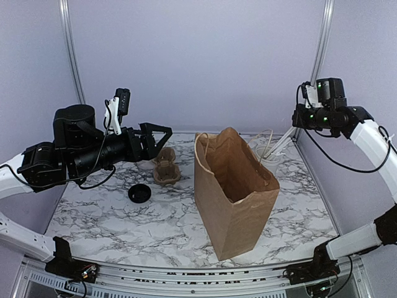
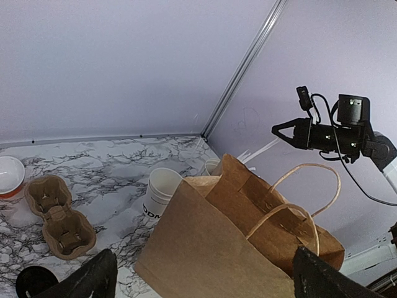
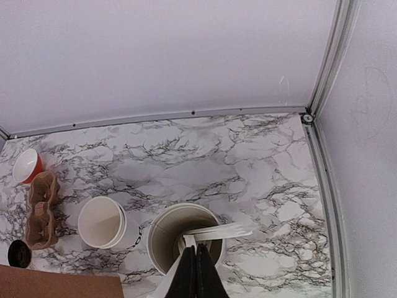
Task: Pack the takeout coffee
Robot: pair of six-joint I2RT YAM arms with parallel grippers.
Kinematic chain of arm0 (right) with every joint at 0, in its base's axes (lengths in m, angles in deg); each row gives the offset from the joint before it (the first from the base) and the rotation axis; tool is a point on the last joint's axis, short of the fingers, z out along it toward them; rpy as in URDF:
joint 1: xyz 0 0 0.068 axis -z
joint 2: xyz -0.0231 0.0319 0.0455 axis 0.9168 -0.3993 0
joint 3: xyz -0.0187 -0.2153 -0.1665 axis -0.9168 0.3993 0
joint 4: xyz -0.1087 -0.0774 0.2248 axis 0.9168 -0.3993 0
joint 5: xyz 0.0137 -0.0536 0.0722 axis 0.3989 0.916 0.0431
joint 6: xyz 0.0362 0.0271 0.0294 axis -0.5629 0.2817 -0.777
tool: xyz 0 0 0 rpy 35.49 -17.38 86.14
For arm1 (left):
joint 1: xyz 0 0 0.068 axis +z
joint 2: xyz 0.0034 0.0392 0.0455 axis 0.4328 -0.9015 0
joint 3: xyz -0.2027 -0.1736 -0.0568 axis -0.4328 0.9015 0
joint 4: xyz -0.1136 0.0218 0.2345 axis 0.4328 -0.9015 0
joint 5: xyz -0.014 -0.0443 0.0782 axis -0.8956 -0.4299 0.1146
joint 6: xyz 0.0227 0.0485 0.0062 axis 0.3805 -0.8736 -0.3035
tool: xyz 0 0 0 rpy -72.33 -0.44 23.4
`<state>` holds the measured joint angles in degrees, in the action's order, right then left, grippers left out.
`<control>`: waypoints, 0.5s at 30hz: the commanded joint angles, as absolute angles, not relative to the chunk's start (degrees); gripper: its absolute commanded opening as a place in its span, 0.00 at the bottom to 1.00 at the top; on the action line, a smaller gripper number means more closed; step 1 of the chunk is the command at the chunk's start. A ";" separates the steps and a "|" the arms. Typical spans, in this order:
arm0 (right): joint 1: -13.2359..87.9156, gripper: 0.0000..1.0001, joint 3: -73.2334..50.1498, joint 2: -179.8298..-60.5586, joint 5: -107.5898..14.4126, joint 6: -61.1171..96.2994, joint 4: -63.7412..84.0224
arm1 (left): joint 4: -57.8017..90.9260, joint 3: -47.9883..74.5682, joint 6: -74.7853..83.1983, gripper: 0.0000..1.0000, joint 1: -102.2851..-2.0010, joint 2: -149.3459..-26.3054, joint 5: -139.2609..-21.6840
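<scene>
I can't pick out a coffee cup with its lid on. A round black lid [image 1: 139, 193] sits low on the table [image 1: 111, 230], left of the brown paper bag [image 1: 232, 205] and just in front of the cardboard cup holder [image 1: 166, 171]. No cup is under it. An open white cup [image 3: 102, 221] with black letters stands behind the bag, right beside the tall tumbler [image 3: 162, 248] with sticks. The left gripper [image 1: 160, 141] is up in the air above the cup holder, fingers wide apart and holding nothing. The right gripper [image 3: 197, 273] hangs over the tumbler, fingers pressed together.
</scene>
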<state>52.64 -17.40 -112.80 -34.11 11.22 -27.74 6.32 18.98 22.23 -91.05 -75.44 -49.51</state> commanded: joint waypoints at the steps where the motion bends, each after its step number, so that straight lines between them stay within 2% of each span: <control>1: 51.76 0.00 -23.21 -111.24 -32.79 12.63 -31.23 | 6.63 19.45 22.47 0.99 -90.72 -75.35 -50.45; 15: 50.93 0.00 -37.39 -111.17 -37.75 14.74 -35.59 | 7.03 19.50 22.60 0.99 -90.51 -75.89 -50.94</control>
